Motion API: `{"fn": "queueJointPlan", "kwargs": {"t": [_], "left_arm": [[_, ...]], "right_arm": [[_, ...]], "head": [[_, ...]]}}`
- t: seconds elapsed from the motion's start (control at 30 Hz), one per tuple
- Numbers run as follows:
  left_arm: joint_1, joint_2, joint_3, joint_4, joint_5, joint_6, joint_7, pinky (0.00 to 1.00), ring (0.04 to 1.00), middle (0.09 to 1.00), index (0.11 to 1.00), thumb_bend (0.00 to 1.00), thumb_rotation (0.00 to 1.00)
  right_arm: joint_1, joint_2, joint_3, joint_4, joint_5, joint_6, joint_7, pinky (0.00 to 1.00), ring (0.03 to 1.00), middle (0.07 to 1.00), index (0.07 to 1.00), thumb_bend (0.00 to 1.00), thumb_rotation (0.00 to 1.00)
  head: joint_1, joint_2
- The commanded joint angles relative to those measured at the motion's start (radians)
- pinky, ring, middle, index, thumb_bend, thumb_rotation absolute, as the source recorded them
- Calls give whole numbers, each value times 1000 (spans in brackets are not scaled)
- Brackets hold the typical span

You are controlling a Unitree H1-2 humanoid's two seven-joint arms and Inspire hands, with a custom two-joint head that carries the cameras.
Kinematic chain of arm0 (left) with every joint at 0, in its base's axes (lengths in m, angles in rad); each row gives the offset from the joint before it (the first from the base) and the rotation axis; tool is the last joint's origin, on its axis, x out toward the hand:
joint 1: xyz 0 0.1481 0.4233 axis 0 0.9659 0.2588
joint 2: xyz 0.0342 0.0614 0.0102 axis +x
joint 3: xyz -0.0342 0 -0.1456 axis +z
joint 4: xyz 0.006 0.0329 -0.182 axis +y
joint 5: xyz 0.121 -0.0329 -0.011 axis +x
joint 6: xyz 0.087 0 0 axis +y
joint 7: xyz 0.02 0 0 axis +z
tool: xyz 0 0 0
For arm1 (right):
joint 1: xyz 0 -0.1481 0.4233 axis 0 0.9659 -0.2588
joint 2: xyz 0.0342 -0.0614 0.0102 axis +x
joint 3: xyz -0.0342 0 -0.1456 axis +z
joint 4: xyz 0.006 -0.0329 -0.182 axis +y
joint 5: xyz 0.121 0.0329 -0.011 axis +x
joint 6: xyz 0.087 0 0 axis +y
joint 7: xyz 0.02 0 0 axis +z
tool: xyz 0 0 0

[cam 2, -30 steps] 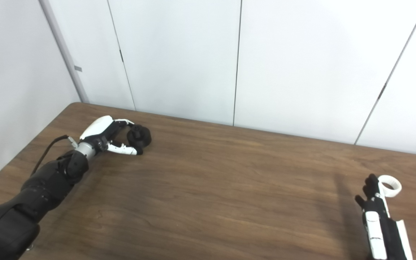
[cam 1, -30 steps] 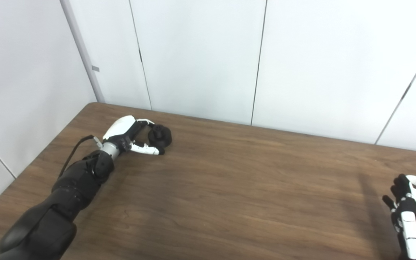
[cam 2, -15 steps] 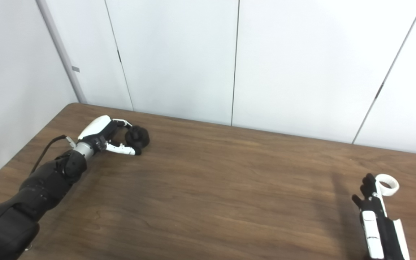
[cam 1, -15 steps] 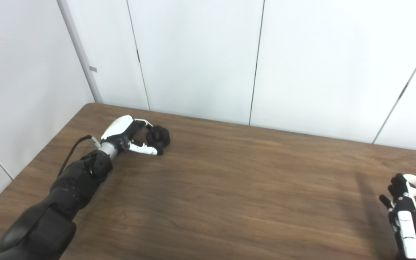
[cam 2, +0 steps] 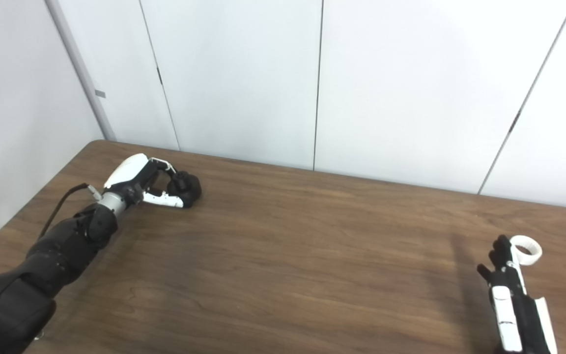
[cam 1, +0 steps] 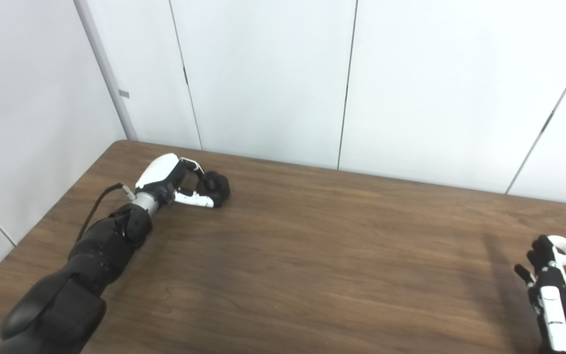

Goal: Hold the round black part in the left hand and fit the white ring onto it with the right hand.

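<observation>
Look at the far left of the brown tabletop (cam 1: pixel 312 255). Your left hand (cam 1: pixel 172 179) is reaching out there, low over the wood. Its fingers (cam 1: pixel 195 165) curl over the top of the black part (cam 1: pixel 218 185), and its thumb (cam 1: pixel 194 199) comes in from the near side. The hand is pinching the black part, which sits on the tabletop.

Now look far over to the right, near the edge. Your right hand (cam 2: pixel 508 275) points away from you with its fingers (cam 2: pixel 500 250) bunched close together. The white ring (cam 2: pixel 525 250) is right at the fingertips, just beside them. You cannot tell if the hand is holding the ring or only touching it.

The two hands are well apart.
</observation>
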Motion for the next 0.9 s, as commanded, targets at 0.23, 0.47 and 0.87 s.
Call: {"fn": "queueJointPlan", "kwargs": {"t": [0.23, 0.47, 0.87], "left_arm": [[52, 11, -24, -114, 37, -25, -41, 879, 844, 723, 481, 523, 51], [145, 17, -25, -326, 46, -28, -64, 923, 860, 716, 481, 523, 49], [261, -7, -60, -572, 52, -33, -123, 995, 937, 747, 480, 524, 52]], "right_arm": [[32, 22, 9, 23, 1, -16, -8, 926, 993, 1000, 999, 281, 953], [31, 22, 10, 5, -10, 5, -10, 975, 1000, 1000, 997, 286, 971], [19, 30, 14, -15, -10, -21, -9, 955, 1000, 1000, 997, 300, 901]], "head": [[-9, 5], [-15, 7], [-64, 12]]}}
